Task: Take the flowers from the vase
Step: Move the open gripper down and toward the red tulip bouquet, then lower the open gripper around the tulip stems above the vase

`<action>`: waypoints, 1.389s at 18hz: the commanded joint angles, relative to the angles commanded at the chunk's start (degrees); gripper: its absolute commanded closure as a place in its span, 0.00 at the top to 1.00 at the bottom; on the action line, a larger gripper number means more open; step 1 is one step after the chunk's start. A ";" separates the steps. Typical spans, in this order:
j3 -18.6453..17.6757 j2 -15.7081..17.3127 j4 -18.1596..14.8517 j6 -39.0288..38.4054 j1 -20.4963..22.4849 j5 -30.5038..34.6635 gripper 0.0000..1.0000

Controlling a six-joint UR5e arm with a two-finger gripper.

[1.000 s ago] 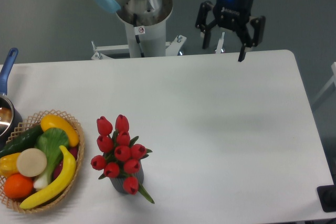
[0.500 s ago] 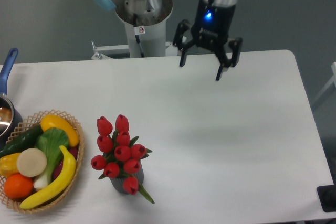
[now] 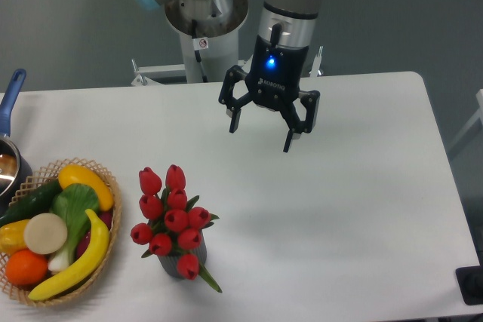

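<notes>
Near the wicker basket [image 3: 109, 220], just to its right, the red flowers [image 3: 172, 220] stand in the small dark vase [image 3: 172, 265] on the white tabletop [image 3: 355, 209]. Up and to the right of the flowers, well apart from them, the pincer [image 3: 260, 135] hangs with its fingers spread wide, holding nothing.

1. My pincer [image 3: 260, 132] looks like matt black plastic, below a glossy metal wrist.
2. The flowers [image 3: 170, 219] have smooth, plastic-looking red buds.
3. The vase [image 3: 172, 265] looks dark and matt.
4. The basket [image 3: 110, 220] is rough woven wicker.
5. The table [image 3: 362, 209] is smooth, matt white.
</notes>
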 joint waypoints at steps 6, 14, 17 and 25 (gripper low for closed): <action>-2.29 -1.14 5.37 3.42 -2.28 -0.01 1.00; -0.79 -5.27 5.46 13.27 -3.52 -9.57 1.00; -0.79 -6.86 5.46 13.97 -2.64 -13.45 1.00; -1.76 -8.08 5.11 19.33 -0.97 -14.59 1.00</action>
